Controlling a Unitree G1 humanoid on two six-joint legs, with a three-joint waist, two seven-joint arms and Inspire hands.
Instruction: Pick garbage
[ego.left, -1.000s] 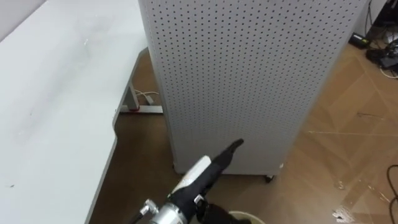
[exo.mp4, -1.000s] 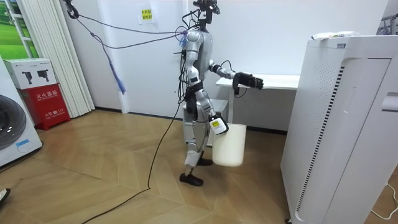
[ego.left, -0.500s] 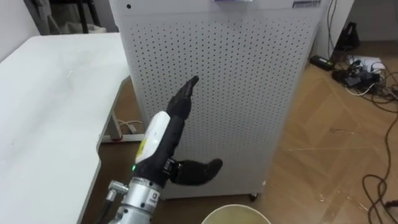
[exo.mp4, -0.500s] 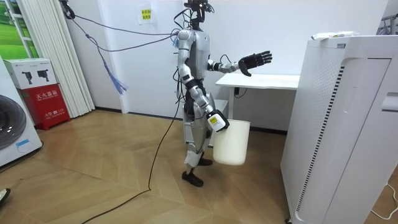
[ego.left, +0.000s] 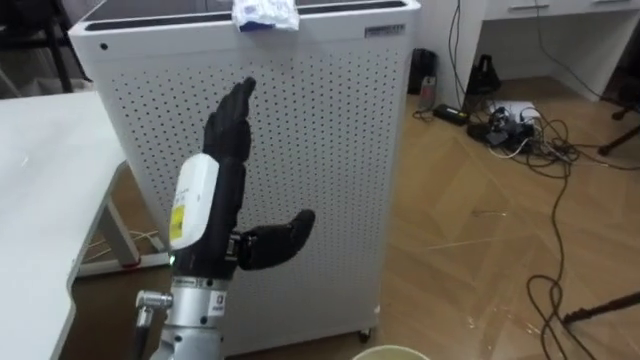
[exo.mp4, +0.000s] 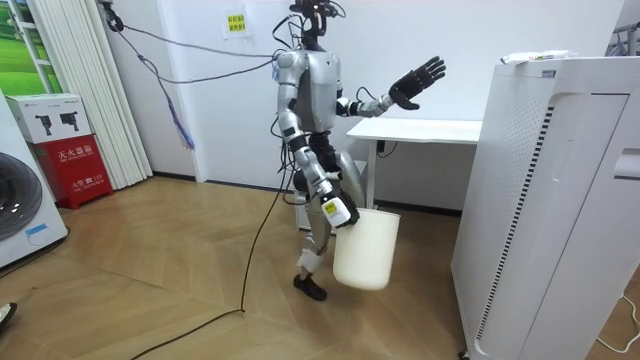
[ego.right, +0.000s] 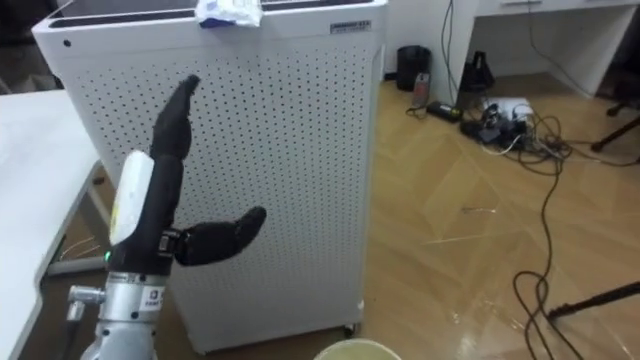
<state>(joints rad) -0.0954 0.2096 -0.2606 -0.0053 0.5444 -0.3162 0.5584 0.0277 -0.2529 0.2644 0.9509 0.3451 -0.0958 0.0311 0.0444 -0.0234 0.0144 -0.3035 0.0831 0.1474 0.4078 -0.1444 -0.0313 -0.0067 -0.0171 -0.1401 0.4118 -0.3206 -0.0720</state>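
The robot stands on a wooden floor (ego.left: 470, 230) between a white counter (ego.left: 35, 200) on its left and a tall white perforated metal cabinet (ego.left: 330, 150) ahead of it. In the room view it faces the cabinet at that view's right.

On the cabinet's flat top, near the front edge, lies what seems to be a crumpled white and blue wrapper (ego.left: 266, 14); it is too small to make out more. Nothing touches it.

The left hand (ego.left: 220, 190) is raised in front of the cabinet's perforated face, below the wrapper and a little to its left. Its fingers are straight and close together, pointing up, with the thumb stuck out to the side. It holds nothing and is apart from the wrapper.

The right arm hangs down at the robot's side in the room view. The right hand (exo.mp4: 331, 211) is at the rim of a white plastic bucket (exo.mp4: 365, 250) that hangs tilted beside the robot's legs. That hand is closed on the rim. The bucket's pale rim also shows at the bottom edge of the eye views.

Dark cables (ego.left: 510, 115) lie tangled on the floor, well to the right of the cabinet.
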